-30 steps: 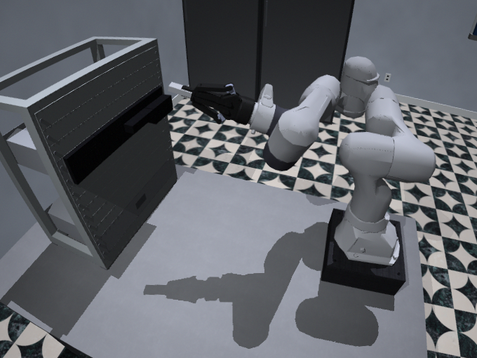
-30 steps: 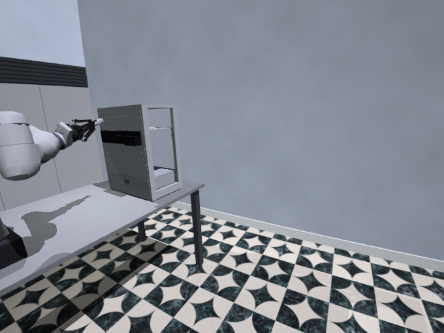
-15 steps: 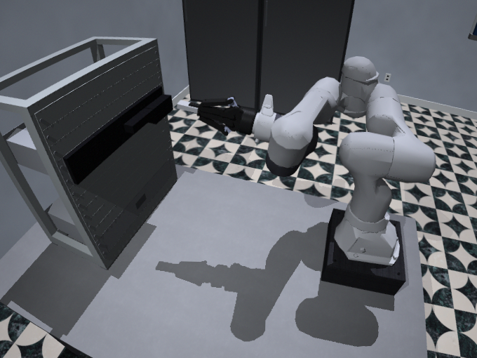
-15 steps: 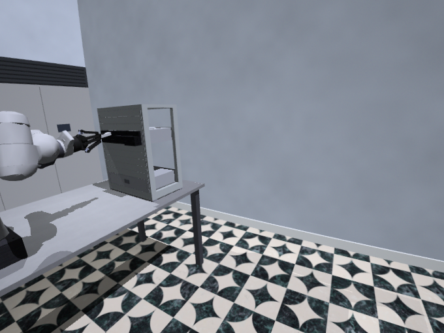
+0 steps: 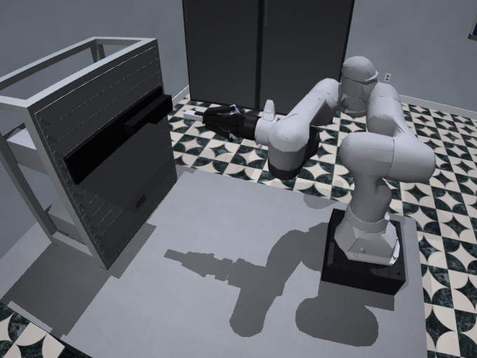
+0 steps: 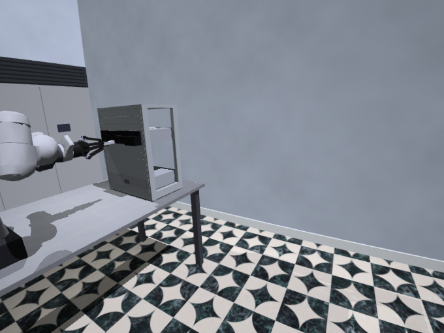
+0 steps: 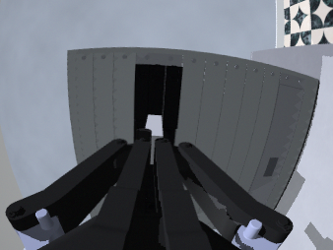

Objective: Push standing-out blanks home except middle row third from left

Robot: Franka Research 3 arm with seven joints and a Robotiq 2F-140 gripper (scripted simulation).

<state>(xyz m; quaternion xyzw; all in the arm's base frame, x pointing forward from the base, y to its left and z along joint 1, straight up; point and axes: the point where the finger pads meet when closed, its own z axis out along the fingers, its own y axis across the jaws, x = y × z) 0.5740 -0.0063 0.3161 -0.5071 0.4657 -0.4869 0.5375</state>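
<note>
The grey open-frame rack (image 5: 96,154) stands at the left on the table. A black storage chassis (image 5: 115,135) runs as a band across its front. Black blanks stand out from it near its right end (image 5: 159,104) and a little further left (image 5: 135,123); I cannot tell the single rows apart. My gripper (image 5: 191,114) is shut and empty. It points level at the right end of the chassis, a short way in front and apart from it. It also shows in the exterior view (image 6: 109,142). In the wrist view the fingertips (image 7: 153,128) show in front of the lower part of the black chassis band (image 7: 158,93).
A dark tall cabinet (image 5: 265,50) stands behind the arm. My base (image 5: 364,250) sits at the table's right side. The rack stands close to the table's far corner (image 6: 193,185). A small dark label (image 5: 140,200) marks the rack's lower front panel.
</note>
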